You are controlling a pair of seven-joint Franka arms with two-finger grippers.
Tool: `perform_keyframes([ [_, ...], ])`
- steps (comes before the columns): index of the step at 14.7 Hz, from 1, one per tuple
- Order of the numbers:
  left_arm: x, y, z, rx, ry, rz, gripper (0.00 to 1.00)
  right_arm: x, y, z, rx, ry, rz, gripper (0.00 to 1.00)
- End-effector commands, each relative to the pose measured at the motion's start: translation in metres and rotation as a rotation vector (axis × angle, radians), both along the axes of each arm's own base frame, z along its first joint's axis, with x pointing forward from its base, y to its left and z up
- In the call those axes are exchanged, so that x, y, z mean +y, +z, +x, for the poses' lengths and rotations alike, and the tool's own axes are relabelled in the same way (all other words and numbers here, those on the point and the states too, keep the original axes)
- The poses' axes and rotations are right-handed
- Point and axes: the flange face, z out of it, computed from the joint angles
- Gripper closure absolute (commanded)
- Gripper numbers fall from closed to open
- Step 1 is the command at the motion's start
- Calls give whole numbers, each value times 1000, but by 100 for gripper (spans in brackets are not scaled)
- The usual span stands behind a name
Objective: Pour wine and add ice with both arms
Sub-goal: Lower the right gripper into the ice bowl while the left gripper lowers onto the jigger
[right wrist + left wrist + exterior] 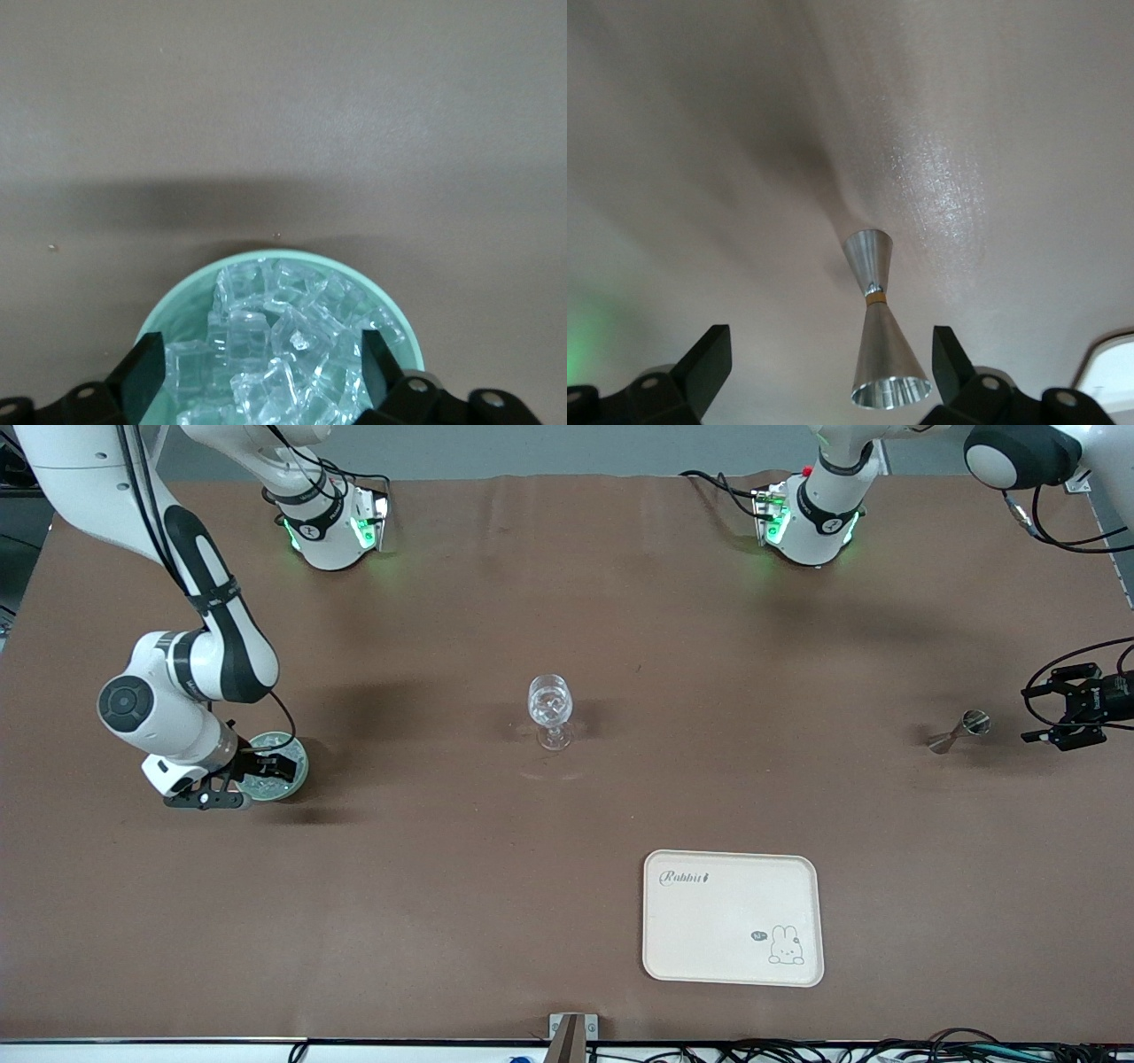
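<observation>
Closing right gripper: fingers wide, dipped in the bowl, nothing clamped.
Bowl: at table's 9 o'clock, full of ice.
Wine glass: centre, upright.
Left gripper: fingers wide at 3 o'clock, flanking an upright jigger, untouched.

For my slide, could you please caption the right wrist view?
Right claw open over a green bowl of ice cubes.
</observation>
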Motion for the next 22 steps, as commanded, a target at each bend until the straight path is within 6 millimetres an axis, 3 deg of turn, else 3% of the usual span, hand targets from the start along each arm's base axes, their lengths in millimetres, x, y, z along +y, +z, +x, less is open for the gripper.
perform_keyframes([
  [1, -1, -9, 14, 38, 101, -29, 0, -2, 4, -8, -4, 27, -2, 13],
  [4, 1, -42, 4, 74, 153, -108, 0, -1, 1, -10, 16, 36, -1, 17],
  [8, 0, -56, -4, 89, 179, -183, 0, -12, 0, -11, 21, 60, 0, 25],
  [13, -21, -81, 10, 92, 239, -267, 0, -7, -6, -13, 33, 66, 1, 52],
  [15, -26, -83, 6, 104, 226, -301, 0, -6, -5, -12, 40, 61, 1, 72],
  [18, -29, -85, 5, 117, 223, -309, 0, -6, 1, -6, 60, 53, 3, 90],
  [22, -34, -99, 3, 134, 227, -325, 2, -7, 14, 3, 98, 48, 5, 95],
])
